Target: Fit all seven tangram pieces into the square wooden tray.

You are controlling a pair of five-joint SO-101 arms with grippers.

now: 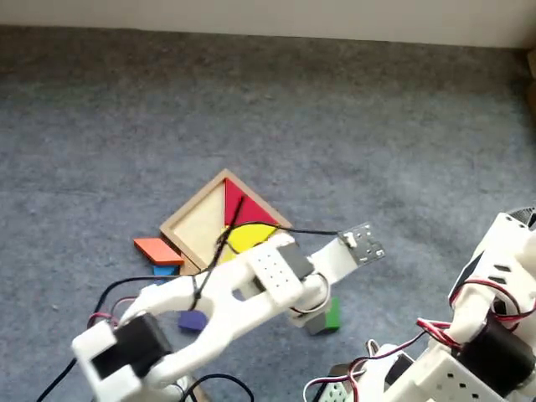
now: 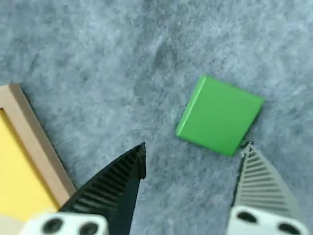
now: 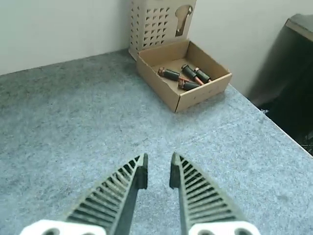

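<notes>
On fuzzy grey carpet (image 2: 98,58), green square (image 2: 219,115) ahead of ribbed left gripper (image 2: 193,145)

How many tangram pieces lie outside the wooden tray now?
4. The orange piece and the blue piece lie by the tray, the purple piece beside the left arm, the green piece near the left gripper. The arm may hide more.

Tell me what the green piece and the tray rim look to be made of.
The green piece looks like painted wood, possibly plastic: even matte colour, crisp edges, visible thickness. The tray rim looks like bare light wood: pale tan, no gloss.
</notes>
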